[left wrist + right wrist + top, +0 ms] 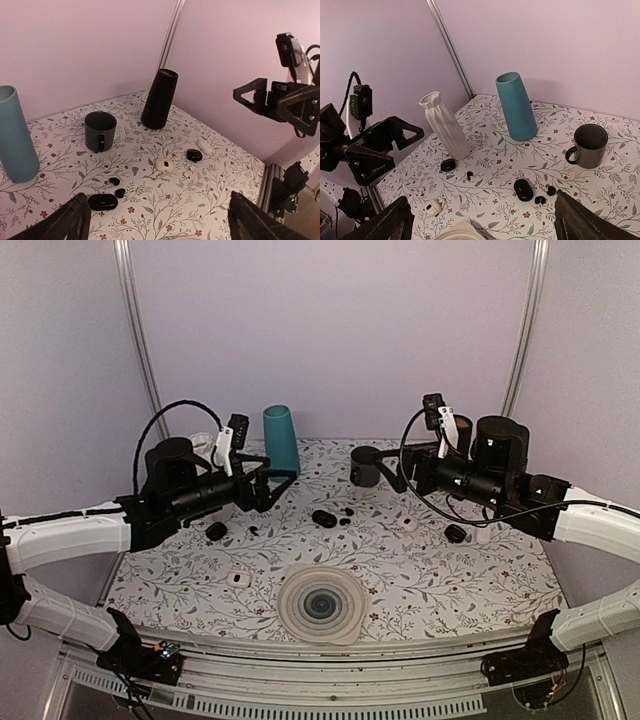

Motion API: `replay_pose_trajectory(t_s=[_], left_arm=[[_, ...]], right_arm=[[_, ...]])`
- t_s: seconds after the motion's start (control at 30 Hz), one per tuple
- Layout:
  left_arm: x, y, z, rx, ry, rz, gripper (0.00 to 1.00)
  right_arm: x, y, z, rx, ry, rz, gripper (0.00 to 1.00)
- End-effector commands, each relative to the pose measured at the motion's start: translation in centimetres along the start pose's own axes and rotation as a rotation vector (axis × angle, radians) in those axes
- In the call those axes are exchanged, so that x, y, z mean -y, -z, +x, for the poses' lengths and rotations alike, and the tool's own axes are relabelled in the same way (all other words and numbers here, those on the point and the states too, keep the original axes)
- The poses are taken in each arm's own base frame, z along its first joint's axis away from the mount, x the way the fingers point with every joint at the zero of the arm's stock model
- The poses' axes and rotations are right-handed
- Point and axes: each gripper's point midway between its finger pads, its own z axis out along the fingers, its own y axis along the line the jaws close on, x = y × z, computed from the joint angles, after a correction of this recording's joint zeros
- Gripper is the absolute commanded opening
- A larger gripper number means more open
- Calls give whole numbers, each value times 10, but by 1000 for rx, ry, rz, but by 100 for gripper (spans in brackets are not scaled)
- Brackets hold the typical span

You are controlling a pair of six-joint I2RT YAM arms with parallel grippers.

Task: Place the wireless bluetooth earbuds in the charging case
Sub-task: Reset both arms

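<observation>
A black charging case [323, 518] lies mid-table with two black earbuds [346, 516] just right of it. The left wrist view shows that case [102, 202] and the earbuds [117, 186] by my left finger. In the right wrist view the case [523, 190] and earbuds [545, 195] sit near my right finger. My left gripper [275, 483] hovers open and empty left of them. High in front of the mug, my right gripper [393, 468] is also open and empty. A small black stem earbud [469, 175] lies apart.
Other cases lie scattered: white [237, 578], black [216, 531], white [409, 523], black [455, 533]. A teal vase [281, 438], dark mug [365, 466], white vase [445, 125] and black vase [159, 99] stand at the back. A round ribbed bowl [320, 604] sits near the front.
</observation>
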Motion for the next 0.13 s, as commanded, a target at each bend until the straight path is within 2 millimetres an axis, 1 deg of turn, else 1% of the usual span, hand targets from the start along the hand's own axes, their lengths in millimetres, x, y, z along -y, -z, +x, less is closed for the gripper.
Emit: replay_pose_trajectory(t_s=[0.0,0.1], left_arm=[[3,8,-16,66,-11,-6,96],[3,10,-17,71,-13,-8,96]], right_arm=[[6,4,-16,61,6,44,99],[12,7,-16,72,-5,76,99]])
